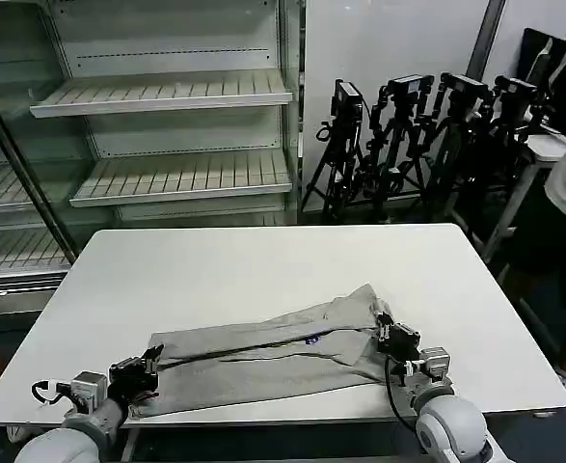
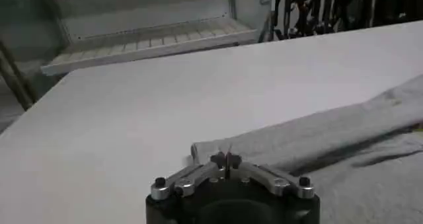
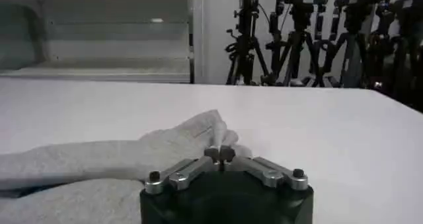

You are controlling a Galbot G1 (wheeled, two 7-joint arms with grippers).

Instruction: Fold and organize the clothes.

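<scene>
White table [image 1: 263, 270] ahead of both grippers, with grey T-shirt [image 1: 263, 359] stretched across its near edge, long axis running from one gripper to the other. Left gripper [image 1: 146, 371] shut at the shirt's far left corner. Right gripper [image 1: 394, 340] pinched shut on the bunched right end. Both equally near; cloth between them.

1. The light grey T-shirt [image 1: 263, 357] lies on the white counter [image 1: 263, 270], along its near edge.
2. It is folded lengthwise into a long, narrow band, with creases along it.
3. A small blue print shows near the middle.
4. One end is bunched and slightly raised; the other end lies flat.
</scene>
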